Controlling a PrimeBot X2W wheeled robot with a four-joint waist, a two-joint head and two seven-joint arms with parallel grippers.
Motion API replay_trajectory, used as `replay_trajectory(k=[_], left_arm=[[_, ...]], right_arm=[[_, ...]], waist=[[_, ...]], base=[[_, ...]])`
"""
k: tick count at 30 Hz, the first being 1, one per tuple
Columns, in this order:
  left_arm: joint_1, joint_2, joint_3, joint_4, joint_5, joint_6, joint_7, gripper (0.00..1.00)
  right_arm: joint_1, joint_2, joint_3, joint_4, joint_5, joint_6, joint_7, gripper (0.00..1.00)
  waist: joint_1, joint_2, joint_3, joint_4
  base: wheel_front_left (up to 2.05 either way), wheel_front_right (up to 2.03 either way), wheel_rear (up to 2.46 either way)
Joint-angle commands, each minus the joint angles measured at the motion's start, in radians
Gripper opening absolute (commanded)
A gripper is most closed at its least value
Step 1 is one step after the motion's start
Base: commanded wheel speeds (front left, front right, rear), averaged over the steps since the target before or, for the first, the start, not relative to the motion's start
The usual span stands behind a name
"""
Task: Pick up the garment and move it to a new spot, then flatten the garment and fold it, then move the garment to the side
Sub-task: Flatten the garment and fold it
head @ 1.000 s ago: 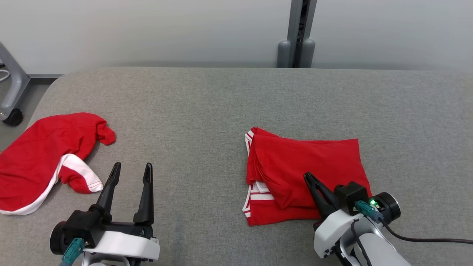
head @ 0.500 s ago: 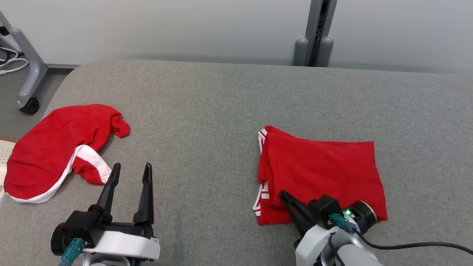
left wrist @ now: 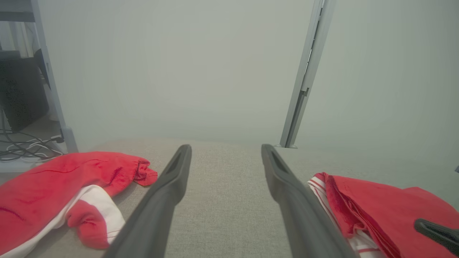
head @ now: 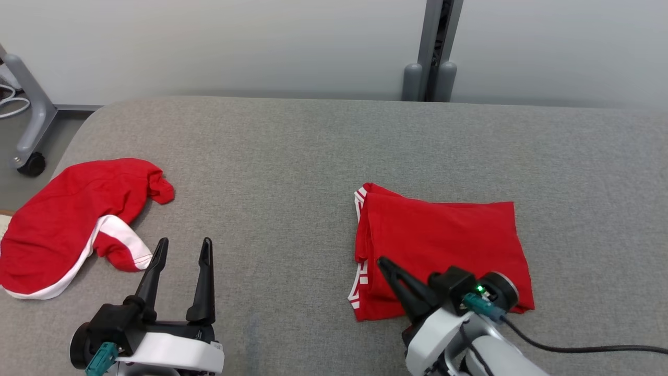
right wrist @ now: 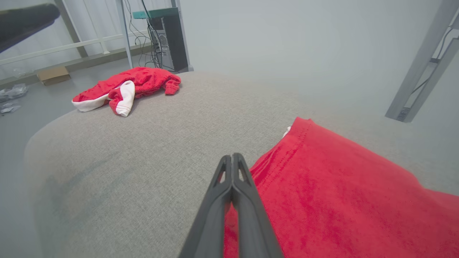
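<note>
Two grippers, one job left: folded shirt [head: 443, 245] lies flat on grey table [head: 292, 156]. R gripper [head: 382, 262], pinched shut & empty, has slid back off shirt's middle to its near-left corner. L gripper [head: 184, 243] gapes idle well left of shirt, spare red top [head: 68, 219] beyond. Fold looks done; prob. next: shift shirt aside.

The left gripper [head: 185, 242] and right gripper [head: 381, 261]: tapered black fingers [head: 203, 282], white wrist shells [head: 172, 353], teal connectors [head: 102, 355]; green light [head: 479, 288] and black cable [head: 574, 349] on the right.
</note>
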Motion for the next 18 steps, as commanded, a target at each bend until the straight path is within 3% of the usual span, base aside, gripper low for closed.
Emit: replay_trajectory(k=[1,2,9,18], left_arm=[[-0.004,0.003,0.002,-0.004,0.004,0.002,-0.002,1.00],[-0.004,0.003,0.003,-0.004,0.005,0.001,-0.002,1.00],[-0.014,0.003,0.010,-0.002,0.001,-0.005,-0.002,1.00],[-0.018,0.003,0.022,0.004,-0.025,0.003,-0.002,1.00]], right_arm=[[-0.006,-0.014,-0.039,-0.019,-0.003,0.000,-0.004,0.25],[-0.001,-0.016,-0.066,-0.031,-0.009,0.000,-0.004,0.99],[0.027,-0.017,-0.261,-0.116,-0.071,0.000,-0.004,1.00],[0.077,-0.030,-0.422,-0.153,-0.121,0.000,-0.003,1.00]], waist=[[0.0000,0.0000,-0.003,-0.016],[0.0000,0.0000,-0.003,-0.024],[0.0000,0.0000,0.000,-0.095],[0.0000,0.0000,-0.004,-0.156]], base=[[0.00,0.00,0.00],[0.00,0.00,0.00],[0.00,0.00,0.00],[0.00,0.00,0.00]])
